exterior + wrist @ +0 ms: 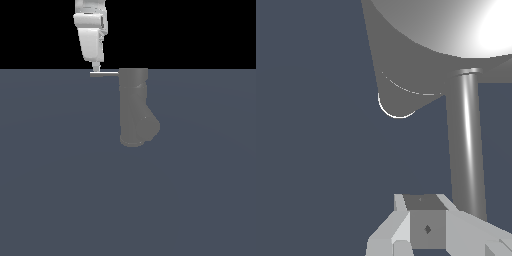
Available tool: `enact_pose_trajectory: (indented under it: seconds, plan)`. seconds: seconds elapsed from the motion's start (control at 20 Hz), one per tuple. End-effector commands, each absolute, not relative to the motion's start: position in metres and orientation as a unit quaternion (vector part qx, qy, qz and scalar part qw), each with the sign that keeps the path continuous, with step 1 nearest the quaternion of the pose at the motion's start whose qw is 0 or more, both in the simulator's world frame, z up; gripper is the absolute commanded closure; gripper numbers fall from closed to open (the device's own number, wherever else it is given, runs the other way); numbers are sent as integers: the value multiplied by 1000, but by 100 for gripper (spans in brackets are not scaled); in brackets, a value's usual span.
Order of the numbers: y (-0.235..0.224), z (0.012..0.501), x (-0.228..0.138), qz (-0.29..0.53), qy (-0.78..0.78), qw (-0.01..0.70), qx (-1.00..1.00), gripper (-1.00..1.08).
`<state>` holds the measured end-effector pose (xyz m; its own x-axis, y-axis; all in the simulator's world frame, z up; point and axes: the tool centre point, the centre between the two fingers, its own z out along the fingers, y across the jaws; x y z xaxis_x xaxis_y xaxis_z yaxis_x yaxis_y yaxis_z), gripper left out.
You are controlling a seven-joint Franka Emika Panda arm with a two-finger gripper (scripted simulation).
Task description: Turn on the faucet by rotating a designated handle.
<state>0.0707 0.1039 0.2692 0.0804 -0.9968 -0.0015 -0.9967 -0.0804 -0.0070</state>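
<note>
Beside the matte dark grey cylindrical faucet (134, 105), our white tool (96, 69) touches the thin light-grey rod handle's (104, 74) tip; its opening we cannot tell; rotation seems barely begun.

No readable text anywhere in either view: no labels, brands, numbers or signs. Faucet (134, 105) body is plain matte grey, nothing printed on it. Handle (105, 73) is a bare rod, no markings. My gripper (95, 70) housing is plain white in the exterior view, no lettering. Only mark of any kind is a small dark diamond shape on the grey block between my fingers (391, 235) in the wrist view, and that's a symbol-like spot, not a character I can read.
</note>
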Motion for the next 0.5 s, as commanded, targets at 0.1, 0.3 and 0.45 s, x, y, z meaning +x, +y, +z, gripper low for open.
enact_pose_trajectory:
  seconds: [0.1, 0.3, 0.45]
  plan:
    - [101, 269, 56, 0, 679, 0, -734, 108]
    - [99, 269, 45, 0, 679, 0, -734, 108]
    - [98, 269, 37, 0, 679, 0, -734, 108]
